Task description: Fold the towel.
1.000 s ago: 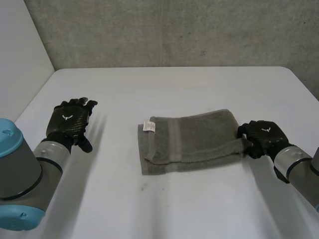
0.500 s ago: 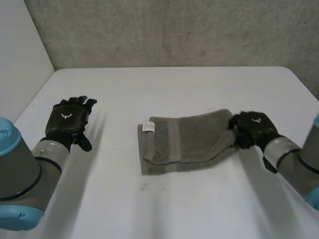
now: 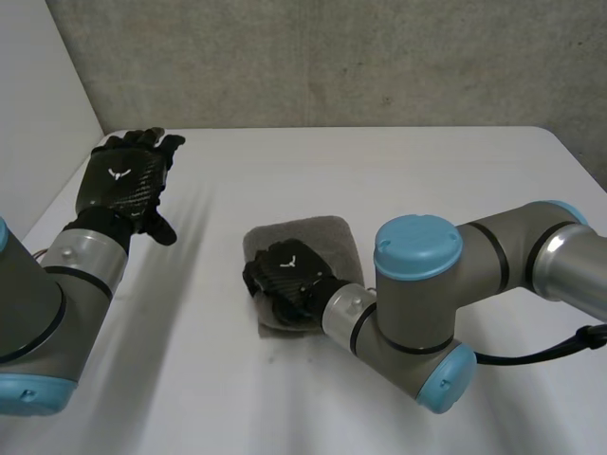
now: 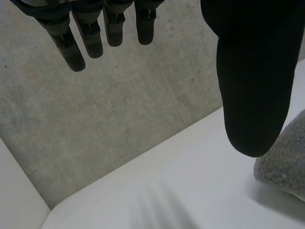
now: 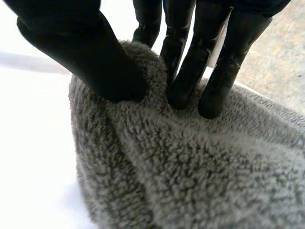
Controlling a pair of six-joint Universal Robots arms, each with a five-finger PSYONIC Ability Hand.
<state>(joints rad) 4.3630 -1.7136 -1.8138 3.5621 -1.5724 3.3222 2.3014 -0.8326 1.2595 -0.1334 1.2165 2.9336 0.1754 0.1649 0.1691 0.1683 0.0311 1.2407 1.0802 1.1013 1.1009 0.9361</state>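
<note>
The right hand is closed on the towel, sitting at the towel's edge that faces the table's left side. In the right wrist view this hand has a raised ridge of the pile nipped between its thumb and its fingers, whose tips press into the cloth. The towel is grey and thick and lies as a compact folded bundle near the middle of the white table, a little toward its left side. Its far edge is rounded, and its near part is hidden under the hand and wrist. The right arm reaches in from the table's right edge. Its grey elbow joint with light-blue caps stands just beside the towel on the right, and its forearm runs back to the hand.

The left hand is held above the table's left edge, toward the far left corner, well apart from the towel. It is spread wide and grips nothing. In the left wrist view its fingers are straight and its thumb stands away from them, with a rounded bit of the towel lying on the table past the thumb.

A grey concrete wall runs along the table's far edge, and a white panel stands along its left edge.
</note>
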